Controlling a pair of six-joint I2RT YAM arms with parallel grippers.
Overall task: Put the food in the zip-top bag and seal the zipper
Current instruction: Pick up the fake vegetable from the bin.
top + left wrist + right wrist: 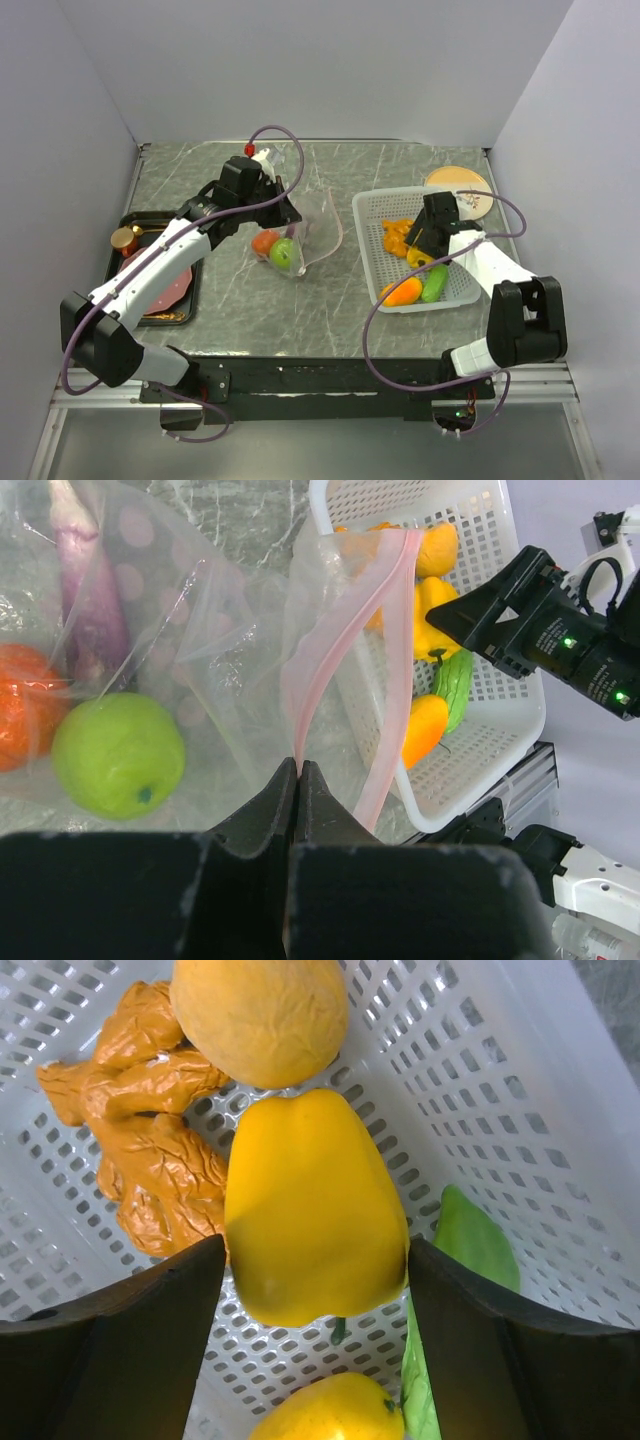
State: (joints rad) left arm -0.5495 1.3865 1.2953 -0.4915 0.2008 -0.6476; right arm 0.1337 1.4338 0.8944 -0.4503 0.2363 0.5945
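My left gripper [283, 213] [298, 765] is shut on the pale pink zipper [340, 640] and holds the mouth of the clear zip-top bag [318, 232] up and open. Inside the bag lie a green lime [284, 253] [118, 753], a red-orange tomato [264, 241] [25, 705] and a purple eggplant [90, 590]. My right gripper [425, 245] [315, 1260] is open, low in the white basket [370, 250], with its jaws close on either side of the yellow pepper [315, 1210]. An orange mango [402, 291] [330, 1410] and a green cucumber [435, 282] [470, 1250] lie beside it.
The basket [520, 1090] also holds an orange knobbly piece [150, 1150] and a round yellow-orange fruit [260, 1015]. A black tray [118, 262] with a reddish slab [170, 290] and a gold-lidded jar [125, 238] stands at the left. A wooden plate [462, 185] lies at the back right.
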